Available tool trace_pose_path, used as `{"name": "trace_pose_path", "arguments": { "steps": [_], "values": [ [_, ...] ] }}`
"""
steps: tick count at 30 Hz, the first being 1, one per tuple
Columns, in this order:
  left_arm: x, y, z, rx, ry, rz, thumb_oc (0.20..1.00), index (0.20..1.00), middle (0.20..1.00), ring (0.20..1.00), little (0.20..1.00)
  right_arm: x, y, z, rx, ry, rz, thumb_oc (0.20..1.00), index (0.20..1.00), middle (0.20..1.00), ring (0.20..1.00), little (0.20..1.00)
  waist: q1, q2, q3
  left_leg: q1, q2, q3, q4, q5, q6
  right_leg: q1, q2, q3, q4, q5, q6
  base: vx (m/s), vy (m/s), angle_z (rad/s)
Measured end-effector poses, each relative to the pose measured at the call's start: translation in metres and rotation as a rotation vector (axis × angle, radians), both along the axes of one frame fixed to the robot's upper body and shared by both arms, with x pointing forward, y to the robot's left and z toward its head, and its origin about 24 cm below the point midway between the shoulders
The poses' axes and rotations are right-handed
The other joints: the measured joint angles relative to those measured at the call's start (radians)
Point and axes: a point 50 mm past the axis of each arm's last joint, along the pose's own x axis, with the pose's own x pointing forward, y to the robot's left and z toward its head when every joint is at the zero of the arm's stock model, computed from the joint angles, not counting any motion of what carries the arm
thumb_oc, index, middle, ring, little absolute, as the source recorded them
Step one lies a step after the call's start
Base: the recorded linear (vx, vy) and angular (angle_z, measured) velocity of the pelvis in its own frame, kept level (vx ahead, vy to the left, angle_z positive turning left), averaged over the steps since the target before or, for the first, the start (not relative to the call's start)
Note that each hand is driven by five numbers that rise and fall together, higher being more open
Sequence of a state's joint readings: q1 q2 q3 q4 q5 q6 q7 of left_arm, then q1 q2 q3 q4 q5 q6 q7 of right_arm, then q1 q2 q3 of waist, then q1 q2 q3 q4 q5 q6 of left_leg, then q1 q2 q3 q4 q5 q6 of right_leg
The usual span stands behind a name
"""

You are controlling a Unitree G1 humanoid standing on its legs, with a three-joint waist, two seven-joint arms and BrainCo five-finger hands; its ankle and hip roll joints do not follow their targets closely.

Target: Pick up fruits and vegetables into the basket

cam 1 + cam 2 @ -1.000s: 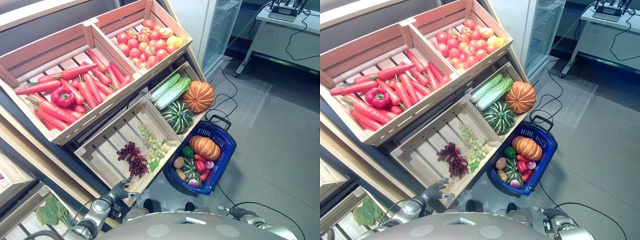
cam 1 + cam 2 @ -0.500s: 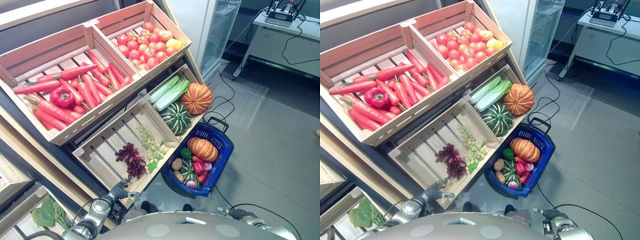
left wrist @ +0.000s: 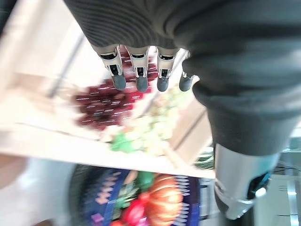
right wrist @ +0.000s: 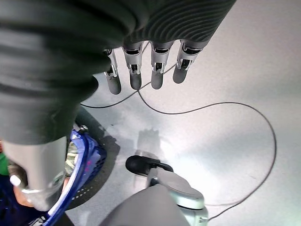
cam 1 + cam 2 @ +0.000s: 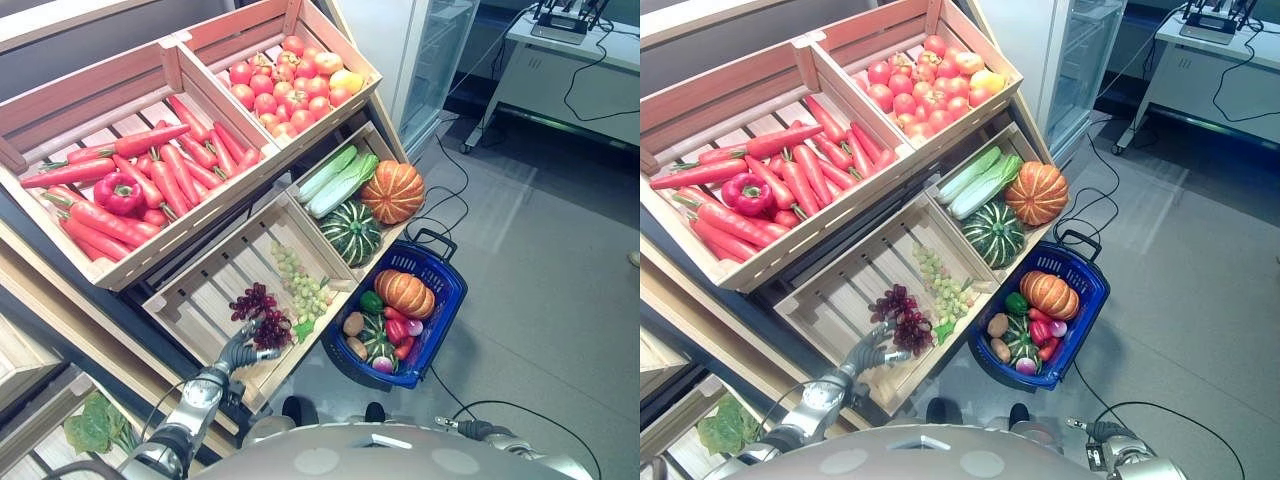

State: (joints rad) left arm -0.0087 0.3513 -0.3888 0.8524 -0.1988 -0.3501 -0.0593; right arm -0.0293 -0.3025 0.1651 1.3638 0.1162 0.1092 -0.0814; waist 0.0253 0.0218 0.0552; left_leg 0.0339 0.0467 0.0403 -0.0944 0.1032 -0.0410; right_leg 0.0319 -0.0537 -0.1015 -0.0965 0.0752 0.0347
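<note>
L hand (image 5: 240, 349) relaxed-open by purple grapes (image 5: 262, 314); R hand (image 4: 141, 70) open, empty; no legible labels.

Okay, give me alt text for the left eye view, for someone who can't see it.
The robot's left hand, fingers open, reaches toward dark red grapes lying beside green grapes in a lower wooden crate. A blue basket on the floor to the right already holds an orange pumpkin and smaller produce.
</note>
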Motion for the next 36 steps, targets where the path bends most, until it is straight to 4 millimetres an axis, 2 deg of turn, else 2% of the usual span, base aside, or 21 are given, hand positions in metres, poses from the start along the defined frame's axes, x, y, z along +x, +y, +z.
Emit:
{"name": "trace_pose_path", "arguments": {
  "steps": [4,8,9,11,13,16,18,21,24,29,33,36],
  "values": [
    [0.036,-0.003,0.033,-0.02,-0.177,-0.005,1.0,1.0,1.0,1.0,1.0,0.009,-0.005,0.003,-0.016,-0.024,0.005,1.0,1.0,1.0,1.0,1.0,0.0,0.017,0.039,-0.05,-0.001,0.007,0.0,0.008,0.002,-0.055,-0.001,0.004,0.0,0.011,0.0,-0.2,0.031,-0.08],
    [0.089,-0.007,0.086,0.003,-0.413,-0.023,1.0,1.0,1.0,1.0,1.0,0.041,-0.018,0.014,-0.05,-0.106,0.015,1.0,1.0,1.0,1.0,1.0,-0.001,0.046,0.145,-0.135,-0.003,0.006,0.005,0.044,0.007,-0.138,-0.001,0.002,0.005,0.044,0.001,-0.26,0.047,-0.02],
    [0.108,-0.009,0.106,0.011,-0.494,-0.011,1.0,1.0,1.0,1.0,1.0,0.057,-0.02,0.019,-0.055,-0.154,0.014,1.0,1.0,1.0,1.0,1.0,-0.003,0.053,0.194,-0.149,-0.003,0.006,0.006,0.052,0.008,-0.151,-0.001,0.003,0.005,0.053,0.0,-0.15,0.031,0.0],
    [0.124,-0.013,0.126,0.013,-0.574,-0.005,1.0,1.0,1.0,1.0,1.0,0.071,-0.02,0.024,-0.056,-0.195,0.02,1.0,1.0,1.0,1.0,1.0,-0.007,0.053,0.237,-0.15,-0.003,0.007,0.006,0.055,0.008,-0.154,0.0,0.003,0.005,0.053,-0.001,-0.13,0.009,-0.02],
    [0.137,-0.018,0.148,0.016,-0.66,-0.003,1.0,1.0,1.0,1.0,1.0,0.082,-0.02,0.028,-0.058,-0.228,0.03,1.0,1.0,1.0,1.0,1.0,-0.013,0.053,0.26,-0.171,-0.002,0.007,0.006,0.055,0.006,-0.176,0.001,0.004,0.005,0.053,0.0,-0.1,-0.019,-0.02],
    [0.155,-0.016,0.181,0.074,-0.777,-0.004,1.0,1.0,1.0,1.0,1.0,0.1,-0.018,0.034,-0.055,-0.279,0.049,1.0,1.0,1.0,1.0,1.0,-0.024,0.051,0.329,-0.183,0.001,0.007,0.006,0.06,0.004,-0.187,0.005,0.003,0.008,0.056,-0.001,-0.13,-0.045,0.0],
    [0.164,-0.015,0.205,0.164,-0.875,-0.02,1.0,1.0,1.0,1.0,1.0,0.11,-0.016,0.038,-0.046,-0.312,0.04,1.0,1.0,1.0,1.0,1.0,-0.028,0.048,0.359,-0.208,0.002,0.008,0.006,0.062,0.001,-0.216,0.007,0.004,0.012,0.057,-0.002,-0.12,-0.039,-0.04],
    [0.178,-0.02,0.251,0.335,-1.071,-0.075,1.0,1.0,1.0,1.0,1.0,0.131,-0.013,0.046,-0.046,-0.364,0.068,1.0,1.0,1.0,1.0,1.0,-0.031,0.038,0.429,-0.24,0.006,0.009,0.02,0.068,-0.001,-0.247,0.011,0.001,0.026,0.067,-0.015,-0.12,-0.029,-0.01],
    [0.188,-0.027,0.286,0.487,-1.208,-0.129,1.0,1.0,1.0,1.0,1.0,0.151,-0.011,0.057,-0.045,-0.418,0.075,1.0,1.0,1.0,1.0,1.0,-0.035,0.031,0.466,-0.263,0.006,0.01,0.022,0.068,-0.001,-0.278,0.013,0.004,0.039,0.067,-0.015,-0.08,-0.004,-0.05],
    [0.196,-0.039,0.31,0.717,-1.314,-0.247,1.0,1.0,1.0,1.0,1.0,0.17,-0.009,0.068,-0.058,-0.464,0.097,1.0,1.0,1.0,1.0,1.0,-0.055,0.026,0.475,-0.292,0.005,0.011,0.036,0.068,-0.001,-0.317,0.011,0.008,0.067,0.063,-0.011,-0.05,0.013,-0.04],
    [0.198,-0.053,0.312,0.874,-1.355,-0.384,1.0,1.0,1.0,1.0,1.0,0.178,-0.01,0.074,-0.07,-0.476,0.107,1.0,1.0,1.0,1.0,1.0,-0.064,0.026,0.476,-0.33,0.005,0.012,0.057,0.068,-0.001,-0.362,0.009,0.013,0.101,0.056,-0.008,-0.02,0.02,-0.02],
    [0.201,-0.056,0.308,0.983,-1.347,-0.473,1.0,1.0,1.0,1.0,1.0,0.188,-0.012,0.081,-0.078,-0.496,0.111,1.0,1.0,1.0,1.0,1.0,-0.079,0.026,0.476,-0.366,0.003,0.016,0.073,0.069,0.0,-0.414,0.001,0.017,0.149,0.044,-0.008,0.0,0.008,-0.01]
  ]
}}
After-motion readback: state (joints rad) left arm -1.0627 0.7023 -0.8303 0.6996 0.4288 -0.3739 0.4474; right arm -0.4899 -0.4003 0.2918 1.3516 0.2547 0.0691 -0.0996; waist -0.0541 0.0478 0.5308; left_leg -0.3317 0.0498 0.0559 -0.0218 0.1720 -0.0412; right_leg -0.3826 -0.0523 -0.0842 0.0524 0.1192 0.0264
